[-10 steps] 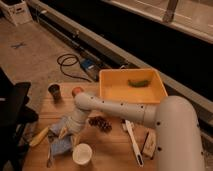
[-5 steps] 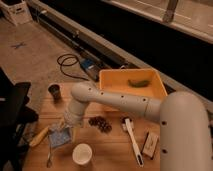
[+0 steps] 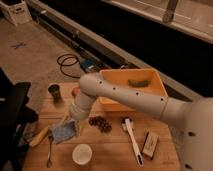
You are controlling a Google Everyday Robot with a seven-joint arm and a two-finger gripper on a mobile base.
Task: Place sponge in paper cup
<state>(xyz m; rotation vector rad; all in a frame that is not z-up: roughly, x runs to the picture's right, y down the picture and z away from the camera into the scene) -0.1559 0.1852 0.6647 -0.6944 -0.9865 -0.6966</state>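
Note:
The sponge is a pale blue pad held above the wooden table at the left. My gripper is at the end of the white arm, right at the sponge's upper right edge and raised over the table. The paper cup is white and open-topped, standing upright just in front and to the right of the sponge, apart from it. The gripper is holding the sponge.
A yellow bin with a green object stands at the back. A dark cup, a banana, a spoon, a dark cluster, a white brush and a small box lie around.
The arm's elbow has swung up and to the right. The gripper end has risen with the sponge, which has shifted slightly away from the table's front edge.

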